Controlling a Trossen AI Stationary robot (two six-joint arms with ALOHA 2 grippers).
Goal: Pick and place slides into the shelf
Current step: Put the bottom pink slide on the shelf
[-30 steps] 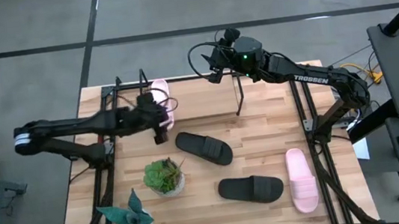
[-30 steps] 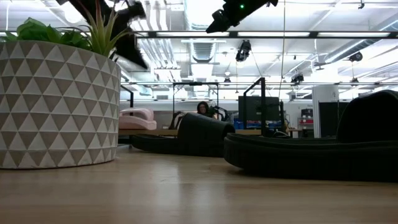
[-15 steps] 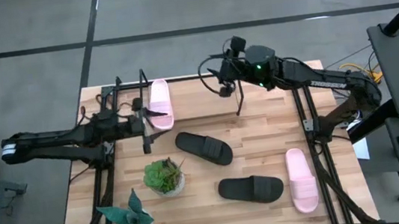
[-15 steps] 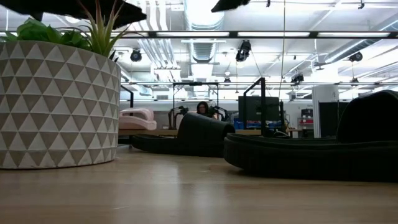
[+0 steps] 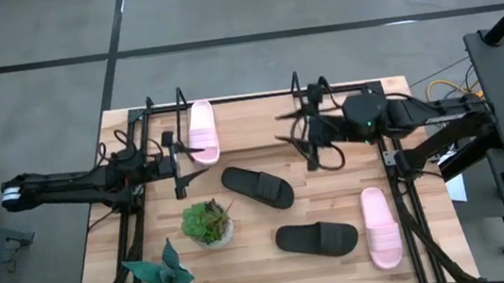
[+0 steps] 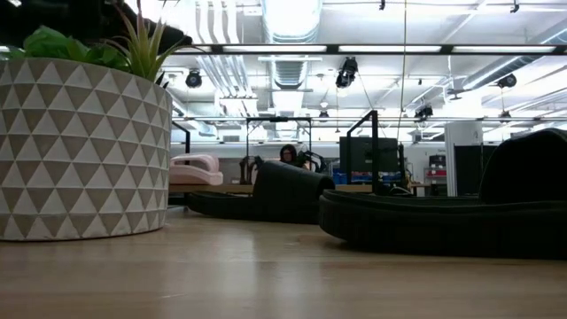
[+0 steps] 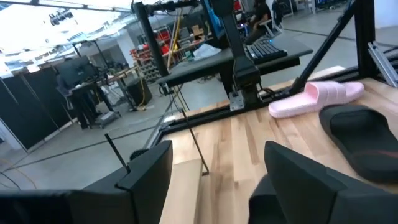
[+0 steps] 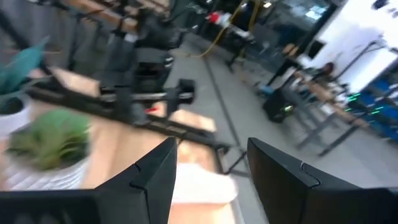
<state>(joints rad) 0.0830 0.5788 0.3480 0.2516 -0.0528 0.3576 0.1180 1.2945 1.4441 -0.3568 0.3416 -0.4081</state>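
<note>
One pink slide lies sole down on the wooden shelf at the table's far left; the low view shows this pink slide too. Two black slides and a second pink slide lie flat on the table. My left gripper hangs open just left of the shelved slide, touching nothing. My right gripper hovers open above the shelf's right end. Each wrist view shows an empty gap: left gripper, right gripper.
A green plant in a patterned pot and a teal spiky plant stand near the table's left front. Black arm-mount frames run along both sides. Bare wood lies between the slides.
My left gripper has drawn back from the shelved pink slide toward the table's left edge and tipped up to level, staying open. My right gripper has swung from the far edge toward the near side and right. The pink slide has stayed on the shelf.
</note>
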